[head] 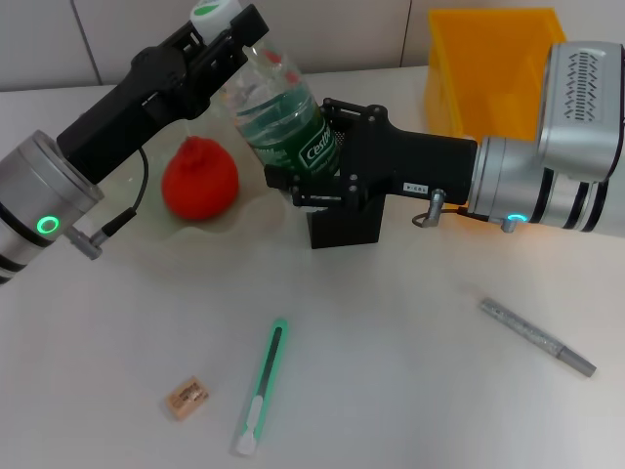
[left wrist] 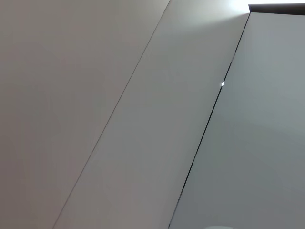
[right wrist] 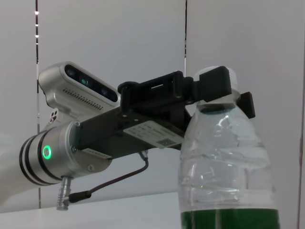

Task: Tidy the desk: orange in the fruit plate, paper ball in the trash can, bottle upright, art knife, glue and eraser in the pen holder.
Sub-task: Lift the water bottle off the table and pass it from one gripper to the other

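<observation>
A clear bottle [head: 278,107] with a green label stands nearly upright above the desk, held at its lower end. My left gripper [head: 229,21] is closing on its white cap, and the right wrist view shows that left gripper [right wrist: 215,88] closing on the bottle [right wrist: 224,167] top. My right gripper [head: 301,147] is shut around the labelled lower body. The orange [head: 199,180] sits in the transparent fruit plate [head: 249,210]. The black pen holder [head: 347,227] stands under my right wrist. The green art knife [head: 264,383], eraser [head: 186,397] and silver glue stick [head: 537,337] lie on the desk. The paper ball is out of view.
A yellow bin [head: 488,68] stands at the back right, partly behind my right arm. The left wrist view shows only wall panels [left wrist: 119,119]. White desk surface [head: 410,391] lies between the knife and the glue stick.
</observation>
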Available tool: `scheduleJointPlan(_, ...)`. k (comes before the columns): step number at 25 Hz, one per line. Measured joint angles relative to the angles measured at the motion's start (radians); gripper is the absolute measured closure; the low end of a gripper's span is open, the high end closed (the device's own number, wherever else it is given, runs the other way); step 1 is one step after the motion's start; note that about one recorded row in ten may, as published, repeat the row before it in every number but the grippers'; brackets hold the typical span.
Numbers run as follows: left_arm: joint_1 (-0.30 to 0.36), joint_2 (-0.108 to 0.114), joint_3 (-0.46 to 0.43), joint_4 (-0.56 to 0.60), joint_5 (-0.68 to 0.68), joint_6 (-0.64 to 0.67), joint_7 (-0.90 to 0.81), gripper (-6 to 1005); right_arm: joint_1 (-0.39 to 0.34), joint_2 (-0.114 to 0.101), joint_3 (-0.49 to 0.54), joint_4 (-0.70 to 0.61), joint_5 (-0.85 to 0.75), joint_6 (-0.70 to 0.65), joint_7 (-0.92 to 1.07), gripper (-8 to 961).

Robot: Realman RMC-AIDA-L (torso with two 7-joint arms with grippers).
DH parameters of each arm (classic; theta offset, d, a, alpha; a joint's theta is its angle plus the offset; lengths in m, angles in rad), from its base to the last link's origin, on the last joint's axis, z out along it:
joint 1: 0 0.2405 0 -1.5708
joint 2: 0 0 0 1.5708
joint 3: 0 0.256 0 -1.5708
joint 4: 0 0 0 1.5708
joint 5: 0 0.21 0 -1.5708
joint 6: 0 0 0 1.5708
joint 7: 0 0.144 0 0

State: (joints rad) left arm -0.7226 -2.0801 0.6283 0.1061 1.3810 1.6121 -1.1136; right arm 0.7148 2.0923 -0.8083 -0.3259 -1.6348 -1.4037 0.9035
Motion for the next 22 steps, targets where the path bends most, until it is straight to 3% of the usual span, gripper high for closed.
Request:
scheduleJointPlan(4,-0.001,0.0,0.002,0.0,-0.001,0.0,0.0,554,0.0,0.0,0.0,0.001,0.0,0.0,0.0,187)
scheduleJointPlan(22,0.003,0.0,0.001,0.0,0.0,0.007,0.0,554,0.003,0.0,-0.011,0.002,0.0,-0.011,0.007,187)
